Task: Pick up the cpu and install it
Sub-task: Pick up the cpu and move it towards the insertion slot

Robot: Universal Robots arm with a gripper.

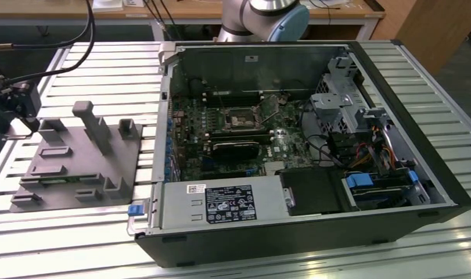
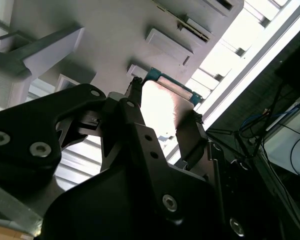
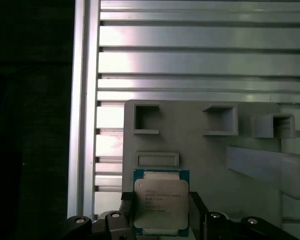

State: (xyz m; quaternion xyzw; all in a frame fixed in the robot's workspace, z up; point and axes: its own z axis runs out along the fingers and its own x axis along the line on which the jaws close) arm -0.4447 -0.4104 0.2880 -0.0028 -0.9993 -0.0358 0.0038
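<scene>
Gripper (image 3: pixel 160 212) is seen in both wrist views closed down to chip width. One finger (image 3: pixel 126 209) is set against each of two opposite edges of the cpu (image 3: pixel 160 201); no gap is noted betw. finger and chip. Nothing else is held.

Cpu: metal lid is faced toward the first wrist view, w/ a green substrate rim visible around it. It is located at an edge of the grey fixture plate (image 3: pixel 205 150), just beside a low rectangular raised frame (image 3: pixel 157 159). The chip is lifted clear of the plate.

Second wrist view: cpu (image 2: pixel 162 105) is seen as a bright reflective face betw. the dark fingers (image 2: pixel 190 135), green edge showing along one side. Gripper (image 2: pixel 162 120) is framed by its black linkage.

Exterior view: gripper (image 1: pixel 24 116) is positioned at the exterior view's left, over a corner of the fixture plate (image 1: pixel 72 157). The plate is laid on the slotted aluminium table (image 1: pixel 96 64). Open PC case (image 1: pixel 297 244) is laid just beside the plate, toward the exterior view's right. Motherboard (image 1: pixel 219 128) is exposed inside, socket (image 1: pixel 241 120) approx. central on it. Socket and gripper are well apart, so the cpu is not yet installed.
</scene>
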